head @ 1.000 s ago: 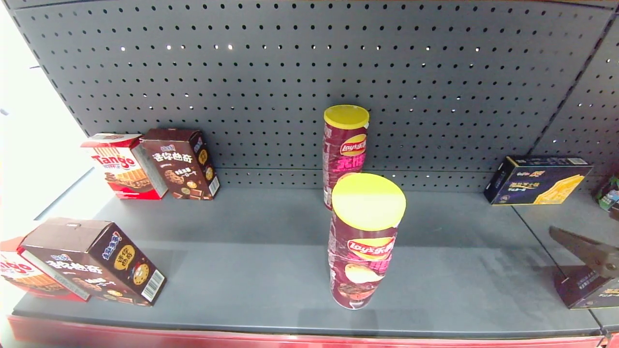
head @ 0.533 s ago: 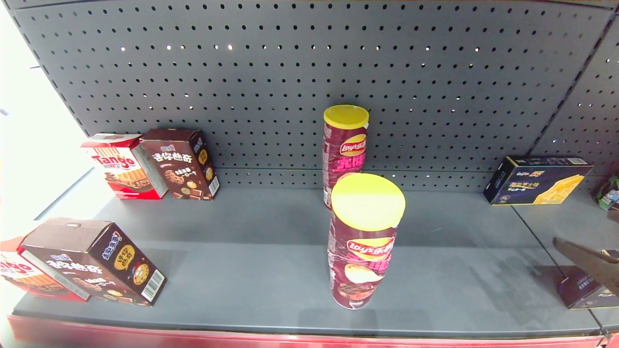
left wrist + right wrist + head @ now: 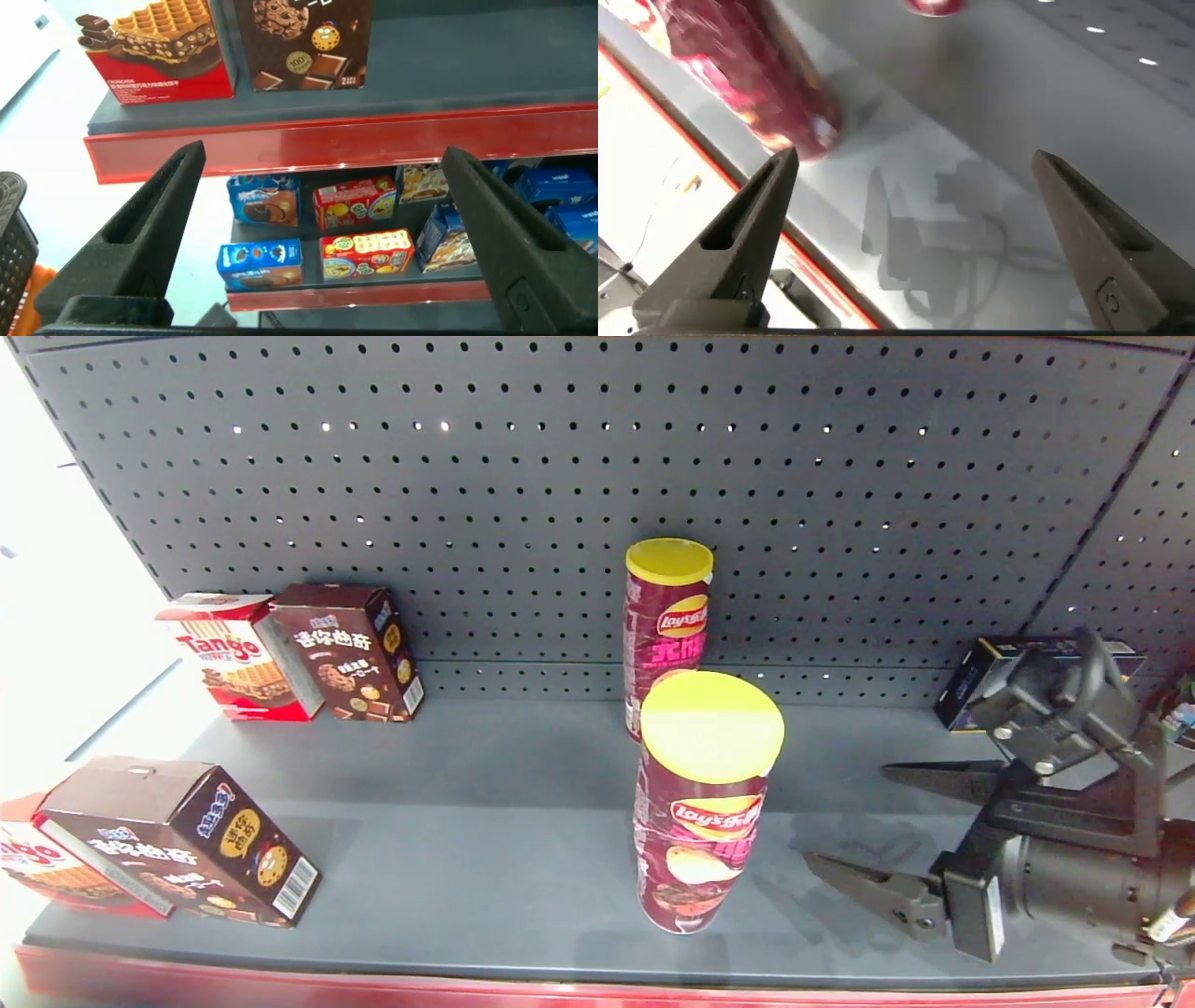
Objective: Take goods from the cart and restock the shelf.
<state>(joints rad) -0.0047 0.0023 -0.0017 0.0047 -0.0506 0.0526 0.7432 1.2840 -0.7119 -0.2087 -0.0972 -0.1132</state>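
Both grippers spread and empty at the shelf [image 3: 467,840].
Head view: right gripper [image 3: 850,817] over shelf, beside upright front chip can [image 3: 705,803]. Left wrist view: left gripper [image 3: 318,166] faces red shelf edge [image 3: 327,145]. Right wrist view: can near one finger [image 3: 747,233].

Glare at left; soft shadows on shelf [image 3: 485,821].

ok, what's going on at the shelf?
The right hand is open and empty above the shelf, just right of the front chip can, not touching it. A second chip can stands behind, near the pegboard. The left hand, also open and empty, faces the red shelf edge.
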